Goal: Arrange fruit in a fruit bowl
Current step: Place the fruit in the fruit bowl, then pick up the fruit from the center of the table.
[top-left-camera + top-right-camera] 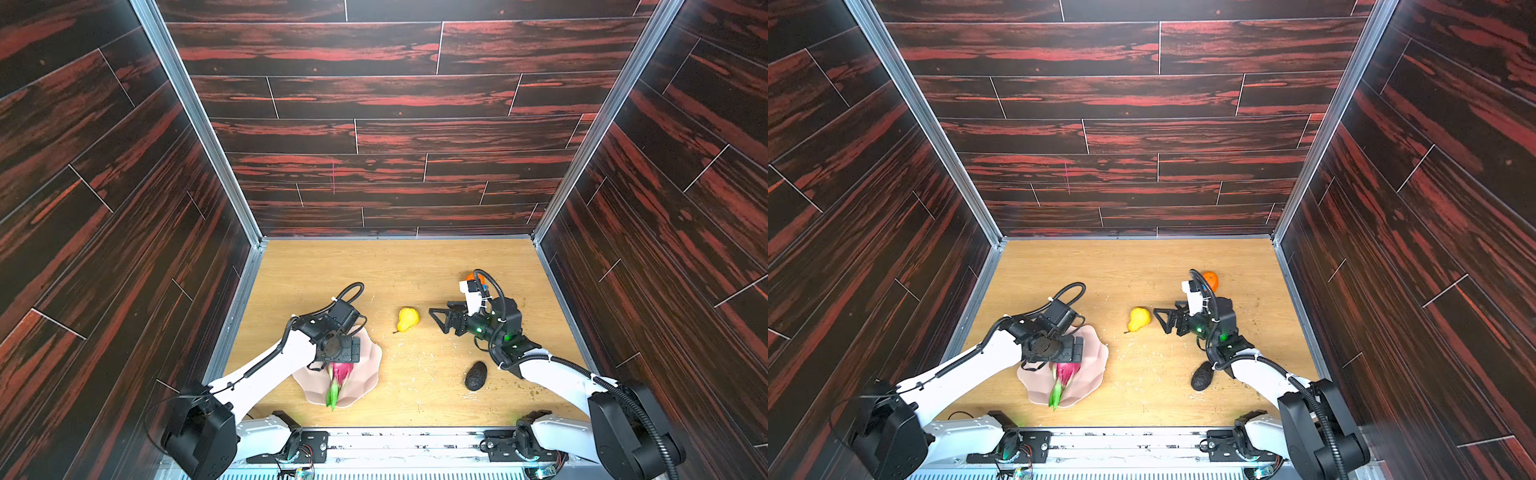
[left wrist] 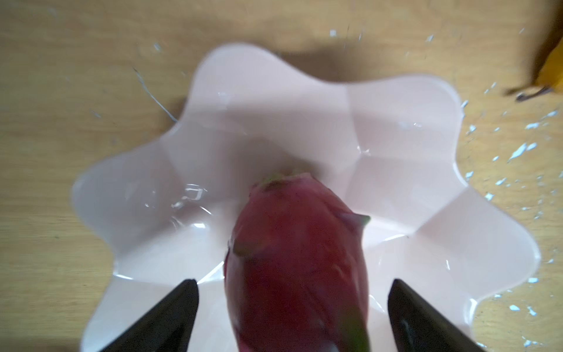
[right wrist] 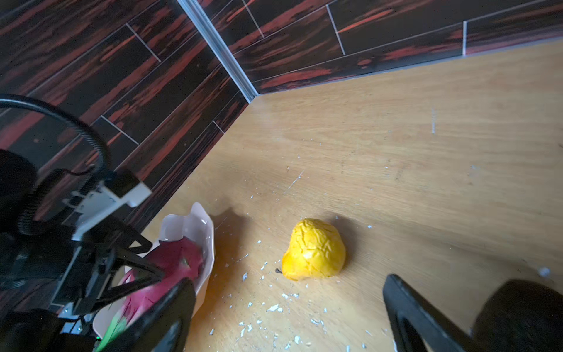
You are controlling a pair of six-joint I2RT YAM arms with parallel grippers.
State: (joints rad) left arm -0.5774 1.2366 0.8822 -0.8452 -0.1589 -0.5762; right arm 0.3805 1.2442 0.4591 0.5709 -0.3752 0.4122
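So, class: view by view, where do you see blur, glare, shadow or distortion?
Left wrist view: dragon fruit blurred, white glints on the bowl. Right wrist view: pear sharp, soft shadow beside it on the table. In both top views: wide lens splays the walls.

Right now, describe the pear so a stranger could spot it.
Start at the wooden table and find the pink bowl on its left side. The pear lies on bare wood to the right of that bowl, just in front of the open right end effector, touching neither. It is the only yellow fruit, wrinkled; the nearby avocado is dark and bumpy.
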